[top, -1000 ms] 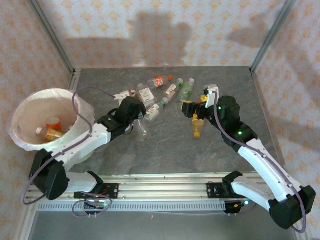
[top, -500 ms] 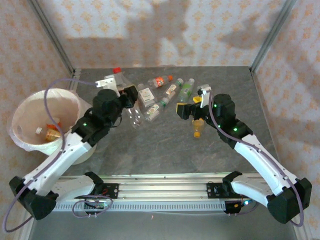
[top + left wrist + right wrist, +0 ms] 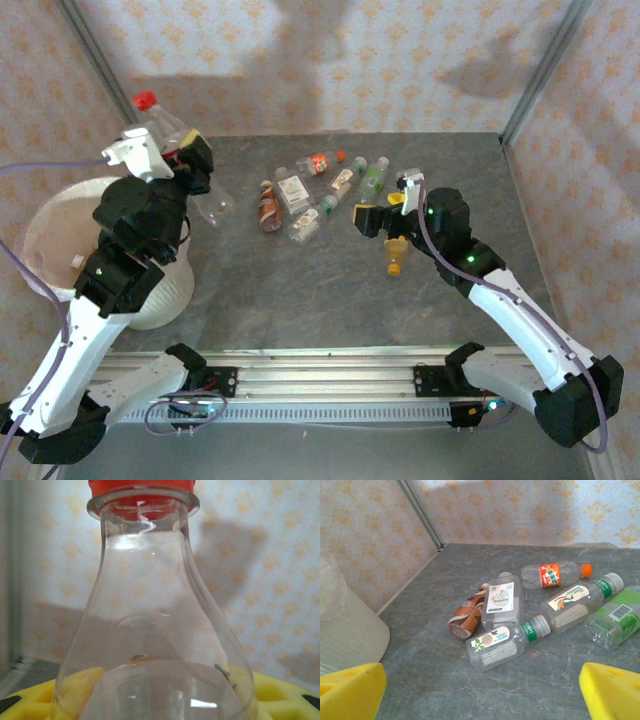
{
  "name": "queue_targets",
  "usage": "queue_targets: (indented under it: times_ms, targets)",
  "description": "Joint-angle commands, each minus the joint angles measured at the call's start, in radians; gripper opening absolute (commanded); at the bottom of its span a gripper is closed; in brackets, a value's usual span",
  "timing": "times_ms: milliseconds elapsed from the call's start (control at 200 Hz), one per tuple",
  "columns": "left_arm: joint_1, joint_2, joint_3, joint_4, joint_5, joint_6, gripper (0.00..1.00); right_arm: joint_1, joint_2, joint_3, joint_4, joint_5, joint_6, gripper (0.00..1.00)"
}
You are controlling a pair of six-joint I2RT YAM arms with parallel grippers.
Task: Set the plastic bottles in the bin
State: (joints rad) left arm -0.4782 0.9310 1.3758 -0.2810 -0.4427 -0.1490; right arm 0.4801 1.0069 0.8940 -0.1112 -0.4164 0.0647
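- The grey stone surface (image 3: 300,300) has patterned walls on three sides.
- The bin (image 3: 165,290), round, pale and lined with a thin white bag, stands at the surface's 9 o'clock edge.
- The left tool (image 3: 180,160) is raised off the bin's 1 o'clock rim. Its yellow pads (image 3: 280,690) are narrowed onto the body of a clear red-capped bottle (image 3: 160,122), cap pointing towards 11 o'clock. From the left wrist, the red-capped bottle (image 3: 150,620) stands up in front of the wall.
- The right tool (image 3: 382,210) is near the surface's centre, towards 2 o'clock. Its jaws are wide with nothing between them, and from the right wrist the tool (image 3: 480,700) faces the loose bottles.
- Six bottles lie on their sides in a cluster towards 12 o'clock:
  - the green-labelled bottle (image 3: 372,178) at the cluster's 3 o'clock end
  - the tan-labelled bottle (image 3: 580,600) beside it
  - the orange-capped bottle (image 3: 555,574) farthest back
  - the squat white-labelled bottle (image 3: 501,600) in the middle
  - the green-capped bottle (image 3: 505,640) touching its near end
  - the brown-labelled bottle (image 3: 469,615) at the 9 o'clock end
- A yellow bottle (image 3: 397,258) lies apart, at the right tool's 5 o'clock.
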Motion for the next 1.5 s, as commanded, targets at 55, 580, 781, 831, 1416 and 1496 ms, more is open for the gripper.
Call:
queue_targets:
  times_ms: [55,580,781,831,1416,1496]
  targets:
    - [0.141,0.039,0.055,-0.023,-0.194,0.102,0.5,0.006,-0.013,0.025,0.013,0.029,0.016,0.99]
    - [0.604,-0.005,-0.061,-0.068,-0.131,0.025,0.51,0.006,0.034,0.06,-0.027,0.056,-0.029,0.99]
    - [0.752,-0.022,-0.171,0.051,0.225,0.118,0.54,0.005,0.036,0.057,-0.036,0.056,-0.034,0.99]
    - [0.758,-0.026,-0.19,0.06,0.215,0.129,0.55,0.005,0.036,0.057,-0.04,0.06,-0.036,0.99]
    - [0.817,-0.127,-0.392,0.047,0.501,0.115,0.88,0.005,0.065,0.06,-0.031,0.06,-0.031,0.99]
    - [0.817,-0.105,-0.368,0.025,0.564,0.092,0.88,0.005,0.063,0.053,-0.024,0.061,-0.017,0.99]
